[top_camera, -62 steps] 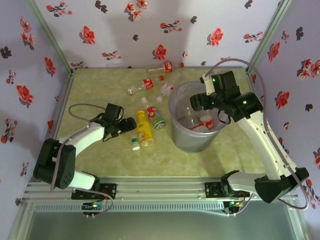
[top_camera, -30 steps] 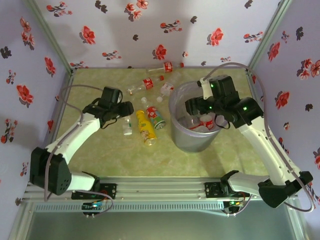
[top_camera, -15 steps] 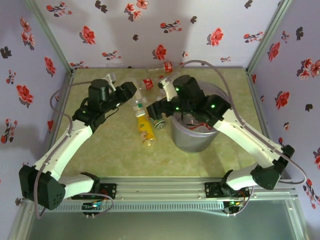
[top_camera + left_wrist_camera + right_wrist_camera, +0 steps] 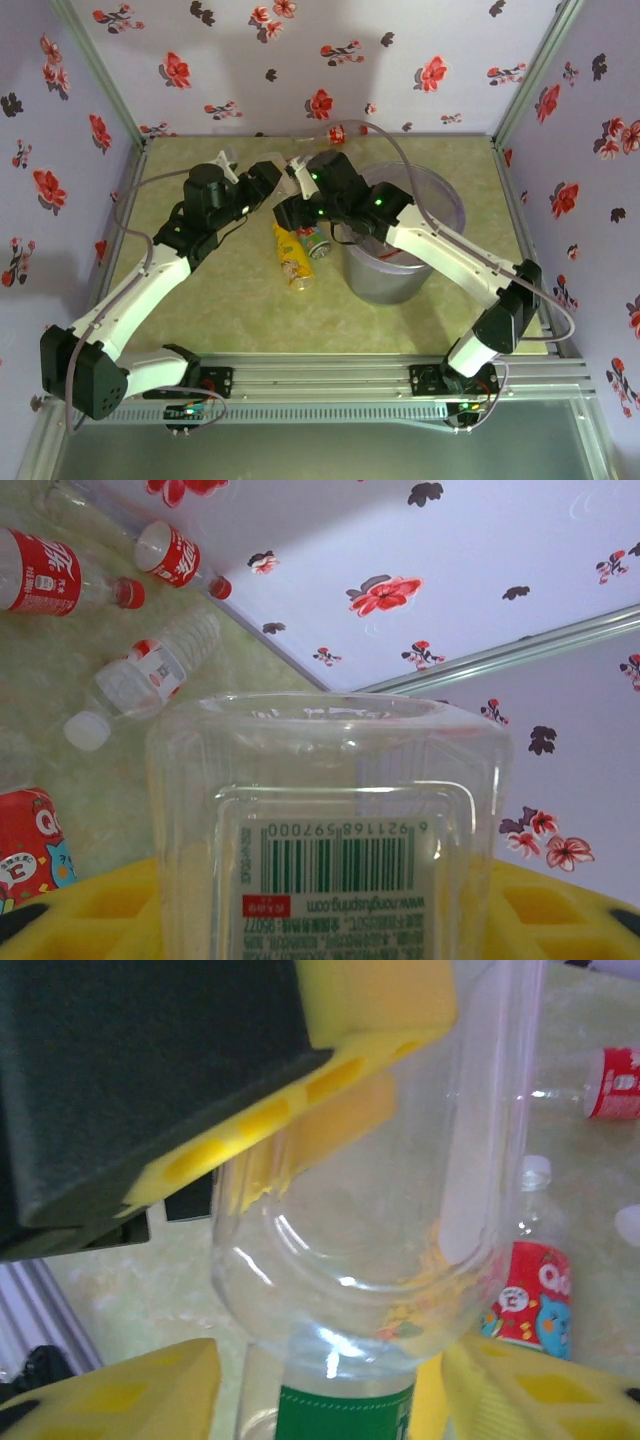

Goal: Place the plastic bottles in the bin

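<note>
Top external view: green desk (image 4: 220, 300) with the big grey bin (image 4: 372, 282) sitting right of centre, and both arms reaching in to meet just left of its rim. Looks like a handover to me.

A yellow bottle (image 4: 291, 258) and a few red-labelled ones (image 4: 45, 575) lie loose on the desk near the bin. The clear bottle (image 4: 330, 820) is up in the air, clamped in the left hand (image 4: 262, 186). The right hand (image 4: 290, 208) has a finger on either side of that same bottle, but I can't tell if it's actually squeezing.

My advice: get the right hand firmly closed on it before the left lets go, since thin plastic like that will probably flex and slip. Then pull the left straight back, swing over the rim and drop.
</note>
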`<action>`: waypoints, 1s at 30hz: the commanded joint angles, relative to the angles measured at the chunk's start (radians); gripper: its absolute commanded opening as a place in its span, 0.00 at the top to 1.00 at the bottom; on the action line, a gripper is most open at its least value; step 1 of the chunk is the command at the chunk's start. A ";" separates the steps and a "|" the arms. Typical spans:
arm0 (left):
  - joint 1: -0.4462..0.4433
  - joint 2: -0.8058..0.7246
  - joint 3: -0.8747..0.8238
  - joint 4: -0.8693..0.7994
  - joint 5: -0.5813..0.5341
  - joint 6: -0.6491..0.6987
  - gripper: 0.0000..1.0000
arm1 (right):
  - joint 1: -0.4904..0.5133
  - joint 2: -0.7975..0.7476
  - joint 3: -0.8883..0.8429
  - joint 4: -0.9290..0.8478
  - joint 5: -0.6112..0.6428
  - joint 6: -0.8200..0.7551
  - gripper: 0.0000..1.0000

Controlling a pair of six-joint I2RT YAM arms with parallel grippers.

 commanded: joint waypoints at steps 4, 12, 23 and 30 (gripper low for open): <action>-0.022 -0.031 0.008 0.052 0.007 -0.016 0.54 | 0.005 0.034 0.067 0.008 0.009 -0.011 0.39; -0.022 -0.037 0.023 0.047 0.007 -0.007 0.54 | 0.002 0.042 0.078 0.009 0.018 -0.016 0.59; -0.013 -0.057 0.014 0.070 -0.018 0.009 0.00 | -0.027 -0.020 0.098 0.007 0.024 -0.053 0.71; 0.002 -0.089 -0.020 0.061 -0.036 0.023 0.00 | -0.110 -0.151 0.092 -0.103 0.120 -0.095 0.72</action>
